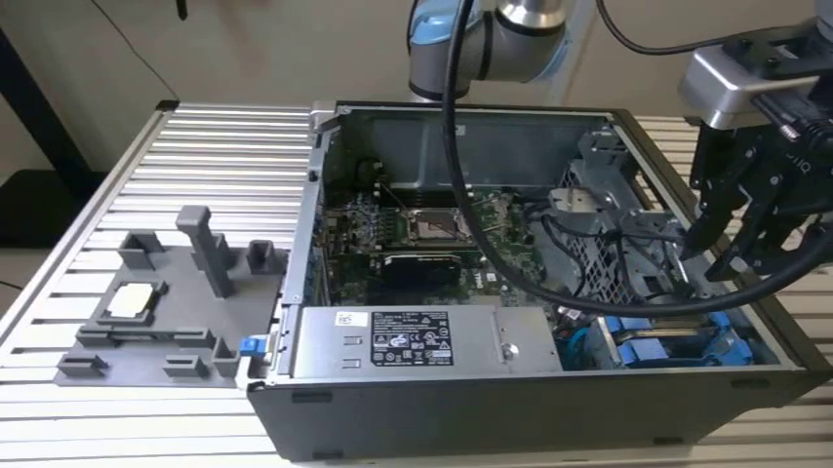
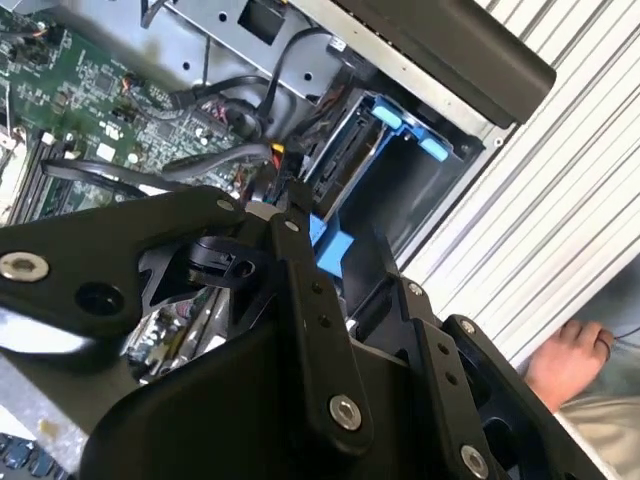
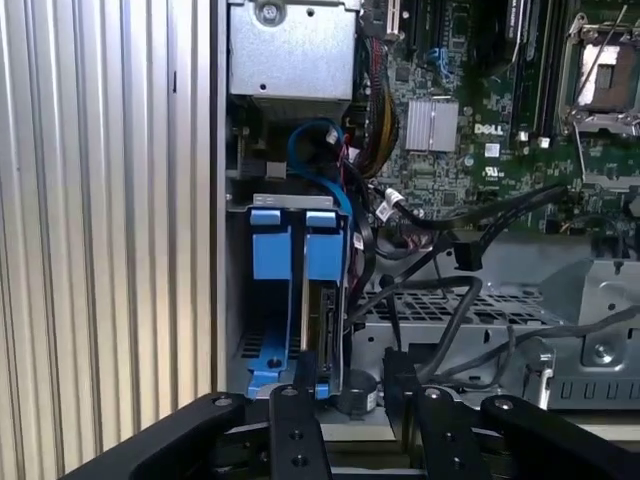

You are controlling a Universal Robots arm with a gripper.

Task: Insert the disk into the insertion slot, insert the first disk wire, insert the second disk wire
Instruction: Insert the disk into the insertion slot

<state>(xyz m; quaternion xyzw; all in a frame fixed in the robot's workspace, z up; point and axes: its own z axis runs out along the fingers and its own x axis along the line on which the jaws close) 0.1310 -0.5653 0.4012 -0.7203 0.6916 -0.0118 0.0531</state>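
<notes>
The disk [image 3: 322,330] stands on edge in its bright blue carrier [image 3: 290,258], down in the bay at the corner of the open computer case. That blue carrier [image 1: 666,343] lies at the exterior view's lower right. The perforated grey insertion slot cage [image 1: 602,255] borders it, its perforated wall [image 3: 450,312] crossed by black wires [image 3: 470,235]. My gripper [image 1: 720,255] hangs just above this corner with its fingers apart. In both wrist views the open gripper [image 3: 360,412] [image 2: 340,255] straddles the blue carrier's end, and nothing is clamped between the fingers [image 3: 292,425].
The grey power supply box [image 1: 423,341] with a white sticker fills the case's near side, and the green motherboard [image 1: 430,234] lies behind it. A grey fixture [image 1: 156,312] sits on the slatted table at the exterior view's left. A person's hand [image 2: 570,362] rests beside the case.
</notes>
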